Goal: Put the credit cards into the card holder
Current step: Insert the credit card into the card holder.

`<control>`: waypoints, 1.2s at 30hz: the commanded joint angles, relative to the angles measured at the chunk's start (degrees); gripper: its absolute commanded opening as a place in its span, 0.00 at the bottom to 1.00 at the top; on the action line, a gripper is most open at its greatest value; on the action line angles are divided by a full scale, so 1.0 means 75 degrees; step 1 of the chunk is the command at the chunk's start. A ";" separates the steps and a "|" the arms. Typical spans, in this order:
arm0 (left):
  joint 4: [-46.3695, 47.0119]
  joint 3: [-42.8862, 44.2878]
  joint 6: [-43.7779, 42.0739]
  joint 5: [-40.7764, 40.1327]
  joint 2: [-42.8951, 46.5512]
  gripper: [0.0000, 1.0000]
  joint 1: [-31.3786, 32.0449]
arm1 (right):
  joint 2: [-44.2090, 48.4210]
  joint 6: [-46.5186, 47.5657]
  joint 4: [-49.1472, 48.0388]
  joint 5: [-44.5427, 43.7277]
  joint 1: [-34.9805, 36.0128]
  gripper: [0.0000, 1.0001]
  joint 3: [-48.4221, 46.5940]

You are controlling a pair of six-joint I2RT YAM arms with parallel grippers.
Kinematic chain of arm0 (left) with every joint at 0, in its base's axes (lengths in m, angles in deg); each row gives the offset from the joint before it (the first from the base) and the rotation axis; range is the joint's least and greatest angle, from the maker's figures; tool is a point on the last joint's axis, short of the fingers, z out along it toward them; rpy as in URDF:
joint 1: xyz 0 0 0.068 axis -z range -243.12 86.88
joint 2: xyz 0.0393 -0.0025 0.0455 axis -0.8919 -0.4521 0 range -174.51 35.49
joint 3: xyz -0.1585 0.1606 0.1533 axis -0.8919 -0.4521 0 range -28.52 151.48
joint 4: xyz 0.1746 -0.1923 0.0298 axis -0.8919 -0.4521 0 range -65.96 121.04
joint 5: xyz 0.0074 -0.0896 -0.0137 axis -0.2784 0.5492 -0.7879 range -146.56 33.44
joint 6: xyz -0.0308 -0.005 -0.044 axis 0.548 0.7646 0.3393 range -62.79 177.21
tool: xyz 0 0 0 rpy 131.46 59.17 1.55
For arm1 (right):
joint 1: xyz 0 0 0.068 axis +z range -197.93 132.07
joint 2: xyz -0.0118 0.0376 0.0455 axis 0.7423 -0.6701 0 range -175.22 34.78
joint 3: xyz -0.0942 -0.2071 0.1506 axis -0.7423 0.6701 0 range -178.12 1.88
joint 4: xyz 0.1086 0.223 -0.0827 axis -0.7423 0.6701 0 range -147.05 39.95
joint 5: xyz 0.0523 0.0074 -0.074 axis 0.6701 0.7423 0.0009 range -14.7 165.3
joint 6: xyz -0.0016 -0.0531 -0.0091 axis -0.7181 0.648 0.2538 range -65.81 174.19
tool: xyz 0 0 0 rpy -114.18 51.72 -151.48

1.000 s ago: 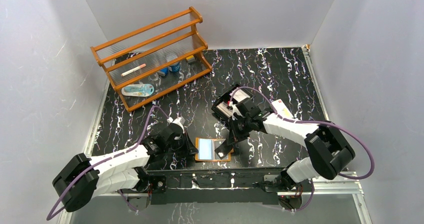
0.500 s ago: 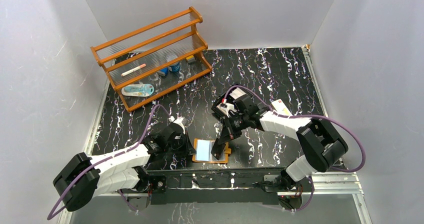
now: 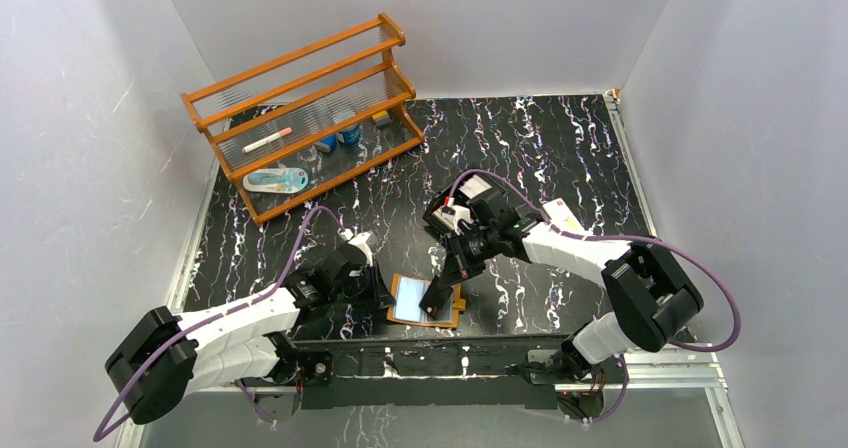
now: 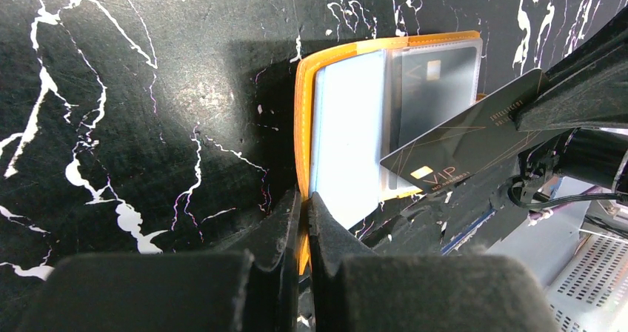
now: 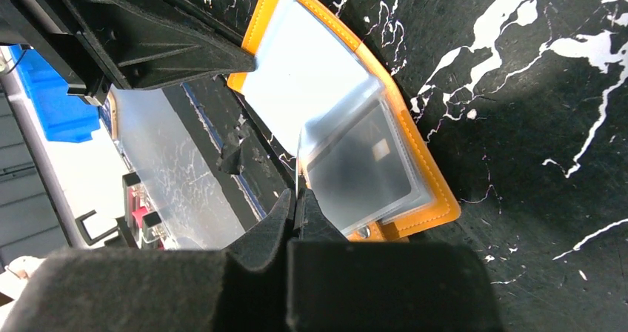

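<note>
Now, far left at the back, the wooden rack (image 3: 305,108) stands against the wall with a few small items on its shelves. Coming forward, the left gripper (image 4: 304,202) has its fingers pressed together on the orange edge of the card holder (image 4: 301,117), at its near-left corner. The holder lies open and flat on the black marbled table (image 3: 560,138), near the front edge and between the two arms. Its clear sleeves face up, and one sleeve already shows a grey card with a chip inside it.

Moving right, the right gripper (image 5: 296,198) is clamped on a dark credit card (image 4: 459,143) marked VIP. It is held tilted, with its lower corner over the holder's sleeves, touching or just above them, hard to call. From the right wrist that card shows only edge-on, a thin line rising from the fingertips. Further right, beside the right arm, a cream box (image 3: 562,215) lies on the table.
</note>
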 commanded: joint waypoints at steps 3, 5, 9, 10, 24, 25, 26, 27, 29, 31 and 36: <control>-0.0034 0.0231 -0.0180 0.0112 0.0074 0.00 0.0011 | 0.0212 -0.0045 0.0010 -0.0174 0.0031 0.00 -0.0306; -0.0044 0.0234 -0.0190 0.0101 0.0074 0.00 0.0012 | 0.0128 -0.0030 0.0084 -0.0277 0.0025 0.00 -0.0292; -0.0083 0.0241 -0.0230 0.0038 0.0037 0.00 0.0011 | 0.0044 -0.0007 0.0120 -0.0436 0.0009 0.00 -0.0183; -0.0116 0.0241 -0.0246 0.0010 0.0020 0.00 0.0012 | 0.0018 0.0018 0.0143 -0.0432 -0.0021 0.00 -0.0163; -0.0290 0.0370 -0.0417 -0.0136 -0.0211 0.00 0.0012 | -0.0436 -0.0231 -0.0446 0.0266 -0.0267 0.00 0.0102; -0.0256 0.0364 -0.0402 -0.0126 -0.0211 0.00 0.0012 | -0.0444 -0.0293 -0.0571 0.0340 -0.0261 0.00 0.0154; -0.0237 0.0359 -0.0392 -0.0123 -0.0208 0.00 0.0010 | -0.0455 -0.0370 -0.0705 0.0407 -0.0264 0.00 0.0206; -0.0214 0.0350 -0.0380 -0.0114 -0.0219 0.00 0.0012 | -0.0485 -0.0442 -0.0800 0.0451 -0.0266 0.00 0.0243; -0.0159 0.0336 -0.0350 -0.0084 -0.0247 0.00 0.0012 | -0.0562 -0.0553 -0.0937 0.0481 -0.0265 0.00 0.0282; -0.0122 0.0318 -0.0323 -0.0066 -0.0280 0.00 0.0012 | -0.0622 -0.0680 -0.1099 0.0491 -0.0272 0.00 0.0336; -0.0023 0.0210 -0.0251 -0.0024 -0.0278 0.00 0.0012 | -0.0706 -0.1012 -0.1654 0.0742 -0.0260 0.00 0.0551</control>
